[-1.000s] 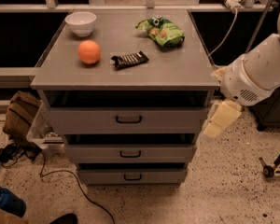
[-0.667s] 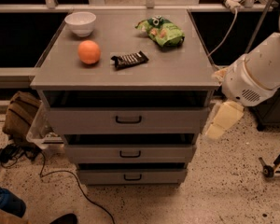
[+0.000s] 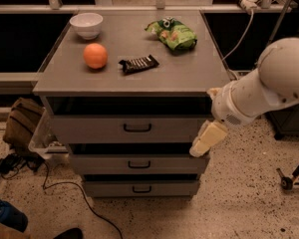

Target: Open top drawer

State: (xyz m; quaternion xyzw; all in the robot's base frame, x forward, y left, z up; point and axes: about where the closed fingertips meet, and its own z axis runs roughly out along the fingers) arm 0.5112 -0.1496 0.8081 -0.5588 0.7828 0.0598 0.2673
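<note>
1. Floor, front: black cable (image 3: 65, 188) trails L of cabinet; brown bag (image 3: 21, 121) beside its L side.
2. Bottom drawer (image 3: 104, 188), narrow grey front, shut.
3. Mid drawer (image 3: 99, 164), same type, just above.
4. Top drawer (image 3: 89, 129): widest, tallest front, directly under the top (image 3: 189, 73); black bar handle (image 3: 137, 128) at ctr; dark gap above front.
5. Gripper (image 3: 205, 141): cream, on white arm (image 3: 269, 83) entering from R; sits at R end of top drawer front, pointing down-left, well apart from handle (open or closed: can't tell).
6. On top, near: orange (image 3: 95, 56), dark snack bar (image 3: 138, 63) beside it.
7. Far: white bowl (image 3: 86, 25) at L, green bag (image 3: 173, 33) at R.
</note>
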